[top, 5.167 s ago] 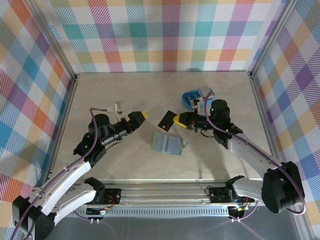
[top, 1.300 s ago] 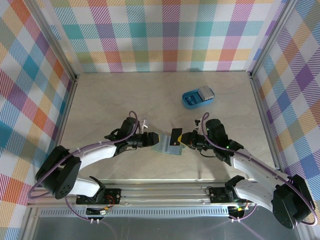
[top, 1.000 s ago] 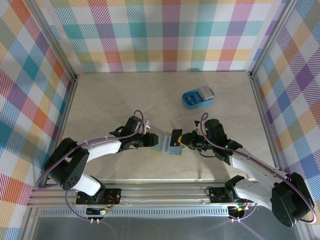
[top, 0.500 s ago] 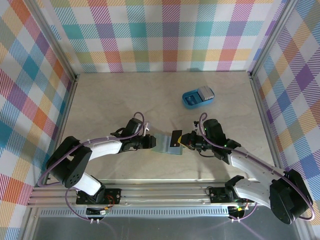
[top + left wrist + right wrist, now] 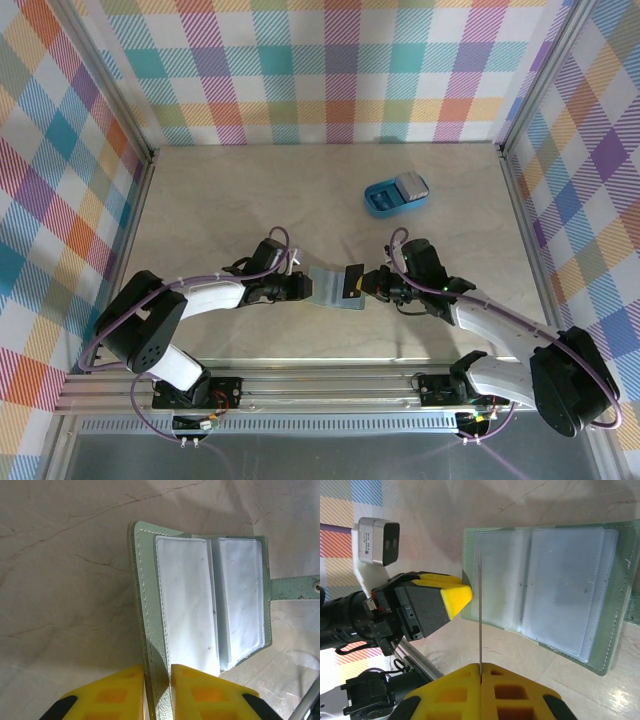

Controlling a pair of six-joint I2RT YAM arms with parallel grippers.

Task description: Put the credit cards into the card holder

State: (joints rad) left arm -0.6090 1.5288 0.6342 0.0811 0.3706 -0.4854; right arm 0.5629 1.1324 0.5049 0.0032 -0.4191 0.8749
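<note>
One grip set: left pincer (image 5: 157, 672) still part open at holder (image 5: 144, 580) edge, right pincer (image 5: 481, 669) nips card (image 5: 480, 610) edge-on; steady holder, line card with pocket (image 5: 502, 575), slide gently

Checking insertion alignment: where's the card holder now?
Top view: the card holder lies open, front-middle of the table, left pincer still part open at its left edge, right pincer holding a card at its right side.

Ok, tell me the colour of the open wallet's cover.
The wallet has a pale sage green cover, seen best in the left wrist view.
</note>
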